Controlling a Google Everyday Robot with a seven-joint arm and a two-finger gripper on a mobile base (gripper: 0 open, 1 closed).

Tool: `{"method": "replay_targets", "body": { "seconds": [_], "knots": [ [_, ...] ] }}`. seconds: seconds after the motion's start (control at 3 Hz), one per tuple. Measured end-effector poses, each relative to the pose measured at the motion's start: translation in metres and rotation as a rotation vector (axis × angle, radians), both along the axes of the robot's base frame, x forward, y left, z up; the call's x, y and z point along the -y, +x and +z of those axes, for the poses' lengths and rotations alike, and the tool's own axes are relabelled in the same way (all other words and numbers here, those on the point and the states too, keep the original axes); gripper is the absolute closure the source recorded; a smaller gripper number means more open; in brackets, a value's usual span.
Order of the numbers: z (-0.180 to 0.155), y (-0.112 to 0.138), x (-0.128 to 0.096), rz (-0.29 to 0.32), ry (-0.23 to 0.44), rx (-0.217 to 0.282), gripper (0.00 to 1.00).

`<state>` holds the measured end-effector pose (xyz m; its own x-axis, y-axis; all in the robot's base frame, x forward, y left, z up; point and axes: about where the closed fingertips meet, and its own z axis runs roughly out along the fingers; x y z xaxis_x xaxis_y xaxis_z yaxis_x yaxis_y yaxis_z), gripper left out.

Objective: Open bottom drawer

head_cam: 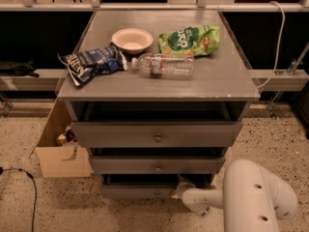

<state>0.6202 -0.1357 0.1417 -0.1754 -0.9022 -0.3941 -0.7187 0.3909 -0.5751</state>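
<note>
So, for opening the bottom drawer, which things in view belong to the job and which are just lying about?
Job: bottom drawer, lowest of three; claw, at that drawer's front, right of centre.

Lying about: bowl, green snack bag, blue chip bag, water bottle, all on the cabinet top; cardboard box beside the cabinet.

Bowl (132,39), bottle (164,65), green bag (189,39), blue bag (91,63) on cabinet top (219,76); cardboard box (60,158) beside.
</note>
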Motion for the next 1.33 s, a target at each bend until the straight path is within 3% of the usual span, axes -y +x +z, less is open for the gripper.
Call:
{"method": "replay_targets", "body": {
  "seconds": [0.67, 1.0, 1.33],
  "knots": [
    [-0.003, -0.007, 0.006, 0.008, -0.025, -0.018, 0.04],
    [-0.023, -0.077, 0.034, -0.008, -0.024, -0.056, 0.00],
    [-0.026, -0.114, 0.046, -0.017, -0.023, -0.086, 0.00]
  ]
}}
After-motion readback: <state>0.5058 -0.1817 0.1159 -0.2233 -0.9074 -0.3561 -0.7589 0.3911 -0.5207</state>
